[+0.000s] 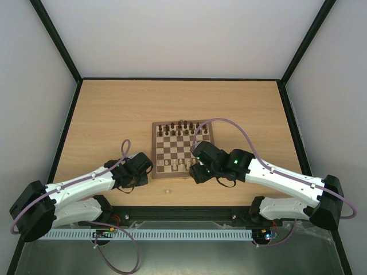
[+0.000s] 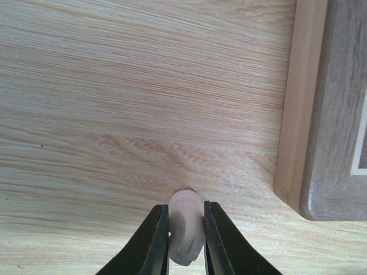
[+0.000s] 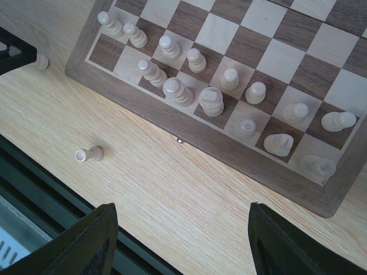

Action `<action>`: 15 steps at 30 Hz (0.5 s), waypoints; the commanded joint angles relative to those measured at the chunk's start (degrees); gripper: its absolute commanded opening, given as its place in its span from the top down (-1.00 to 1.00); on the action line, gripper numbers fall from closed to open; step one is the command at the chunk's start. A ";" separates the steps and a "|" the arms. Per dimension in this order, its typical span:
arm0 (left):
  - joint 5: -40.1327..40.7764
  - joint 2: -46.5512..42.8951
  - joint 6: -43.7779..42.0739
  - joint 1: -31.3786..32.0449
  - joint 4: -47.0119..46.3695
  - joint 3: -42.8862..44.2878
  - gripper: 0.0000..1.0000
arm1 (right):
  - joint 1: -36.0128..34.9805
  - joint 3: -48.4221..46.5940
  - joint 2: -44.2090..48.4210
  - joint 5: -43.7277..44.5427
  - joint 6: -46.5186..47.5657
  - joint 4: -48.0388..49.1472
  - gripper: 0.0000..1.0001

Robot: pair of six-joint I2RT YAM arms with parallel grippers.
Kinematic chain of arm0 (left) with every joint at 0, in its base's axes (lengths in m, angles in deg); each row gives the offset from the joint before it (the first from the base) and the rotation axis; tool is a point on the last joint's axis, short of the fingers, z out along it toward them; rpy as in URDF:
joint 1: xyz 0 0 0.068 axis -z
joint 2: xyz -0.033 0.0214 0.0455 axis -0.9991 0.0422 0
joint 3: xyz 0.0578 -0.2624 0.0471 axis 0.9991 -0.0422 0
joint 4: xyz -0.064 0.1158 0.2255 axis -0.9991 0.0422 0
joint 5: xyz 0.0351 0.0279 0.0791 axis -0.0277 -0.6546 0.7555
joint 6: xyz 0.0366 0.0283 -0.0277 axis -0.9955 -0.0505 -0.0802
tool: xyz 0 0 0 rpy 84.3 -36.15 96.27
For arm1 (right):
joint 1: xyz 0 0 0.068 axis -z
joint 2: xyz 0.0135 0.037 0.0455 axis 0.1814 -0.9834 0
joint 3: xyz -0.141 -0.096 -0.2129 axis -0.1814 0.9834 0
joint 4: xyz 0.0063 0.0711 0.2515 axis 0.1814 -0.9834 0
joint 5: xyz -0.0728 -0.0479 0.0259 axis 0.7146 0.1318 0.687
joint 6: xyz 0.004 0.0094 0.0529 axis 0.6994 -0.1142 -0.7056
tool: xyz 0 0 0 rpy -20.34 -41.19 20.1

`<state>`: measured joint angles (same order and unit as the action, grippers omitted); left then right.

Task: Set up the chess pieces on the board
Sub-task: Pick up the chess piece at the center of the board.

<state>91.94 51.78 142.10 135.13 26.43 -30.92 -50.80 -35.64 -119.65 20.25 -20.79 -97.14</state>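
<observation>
At the lower left of the overhead view, the left arm reaches low over the tabletop (image 1: 109,114), just left of the board's near left corner. The left wrist view shows the two black left fingers (image 2: 156,243) clamped on a pale cream piece (image 2: 184,229). It is a small, smooth, rounded wooden figure at the bottom centre of the frame, against the wood grain. The board's brown corner fills that view's right edge, near the piece but apart from it.

A loose pale piece (image 3: 89,154) stands upright on the tabletop, just in front of the near frame.

The board (image 1: 176,150) sits mid-frame, a square of dark-brown and cream checks inside a mid-brown border. Dark pieces (image 1: 179,127) line its far rows. Pale pieces (image 3: 172,87) stand along its near rows, unevenly spaced.

The right fingers (image 3: 92,243) stand wide apart and hold nothing. They hang above bare wood in front of the board's near right edge.

Open tabletop stretches left, beyond and right of the board, out to a black rim (image 1: 178,79).
</observation>
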 commanded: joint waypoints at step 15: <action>4.02 15.81 -4.17 10.04 5.36 19.93 0.87 | -0.38 0.45 0.67 1.17 0.22 -1.05 -0.26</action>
<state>94.37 63.45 139.87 144.03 30.13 -13.52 -50.80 -35.64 -119.65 20.41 -20.81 -97.16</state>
